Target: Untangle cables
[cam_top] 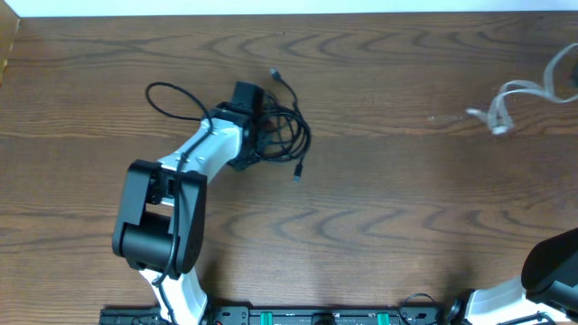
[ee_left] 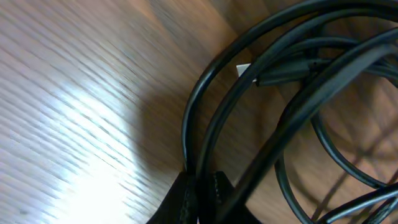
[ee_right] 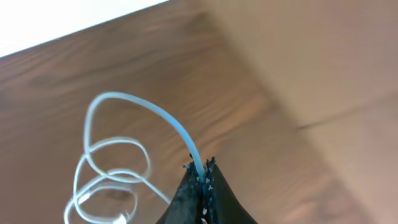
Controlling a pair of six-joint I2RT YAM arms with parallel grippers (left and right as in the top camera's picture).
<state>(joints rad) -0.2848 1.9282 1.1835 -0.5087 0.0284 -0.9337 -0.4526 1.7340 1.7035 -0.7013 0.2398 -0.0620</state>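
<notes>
Two black cables (cam_top: 287, 135) lie tangled in loose loops on the wooden table (cam_top: 379, 208), with plug ends sticking out at the top (cam_top: 274, 74) and bottom (cam_top: 296, 175). My left gripper (cam_top: 250, 116) sits on the left side of this bundle. In the left wrist view its jaws (ee_left: 202, 186) are pinched together on a black strand (ee_left: 199, 118), and a plug (ee_left: 286, 71) lies among the loops. The white cable (cam_top: 510, 101) hangs in the air at the far right. My right gripper (ee_right: 200, 169) is shut on one white strand (ee_right: 174, 127), the rest coiled below (ee_right: 112, 168).
A thin black loop (cam_top: 170, 94) beside the left arm (cam_top: 172, 199) is the arm's own wire. The right arm's base (cam_top: 551, 271) stands at the bottom right corner. The table's far edge (cam_top: 289, 14) runs along the top.
</notes>
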